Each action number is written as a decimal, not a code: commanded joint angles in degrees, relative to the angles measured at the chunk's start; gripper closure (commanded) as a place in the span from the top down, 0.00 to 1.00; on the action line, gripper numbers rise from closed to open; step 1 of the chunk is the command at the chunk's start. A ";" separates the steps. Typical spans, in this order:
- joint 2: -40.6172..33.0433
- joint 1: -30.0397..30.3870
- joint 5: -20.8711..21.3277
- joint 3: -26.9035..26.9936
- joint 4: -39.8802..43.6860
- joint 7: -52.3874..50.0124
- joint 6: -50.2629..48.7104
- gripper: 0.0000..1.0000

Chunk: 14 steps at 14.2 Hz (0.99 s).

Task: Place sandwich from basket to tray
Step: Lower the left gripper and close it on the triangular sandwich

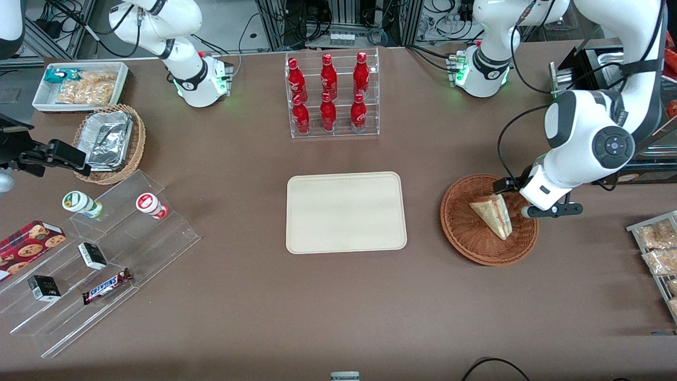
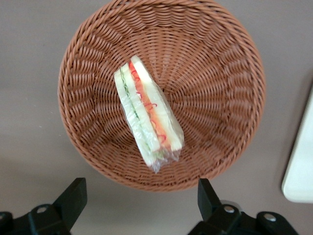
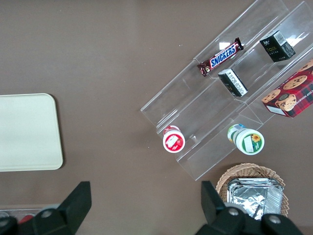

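Observation:
The sandwich, a wrapped white-bread wedge with red and green filling, lies in the reddish-brown wicker basket. The cream tray lies flat beside the basket, toward the middle of the table, with nothing on it. My left gripper hangs above the basket's rim on the working arm's end. It is open wide, with nothing between its black fingers. It is clear of the sandwich and touches neither it nor the basket.
A clear rack of red bottles stands farther from the front camera than the tray. Toward the parked arm's end are a stepped acrylic shelf with snacks, a tan basket of foil containers and a white bin. Snack packets lie toward the working arm's end.

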 commanded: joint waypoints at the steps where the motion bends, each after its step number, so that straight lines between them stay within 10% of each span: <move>1: 0.53 -0.05 -0.65 -0.32 -4.84 -8.57 7.94 1.00; 10: 5.71 -0.05 -0.91 -0.41 -10.48 -32.76 23.98 0.97; 14: 6.69 -1.37 -0.83 -0.59 -9.87 -38.41 23.19 0.09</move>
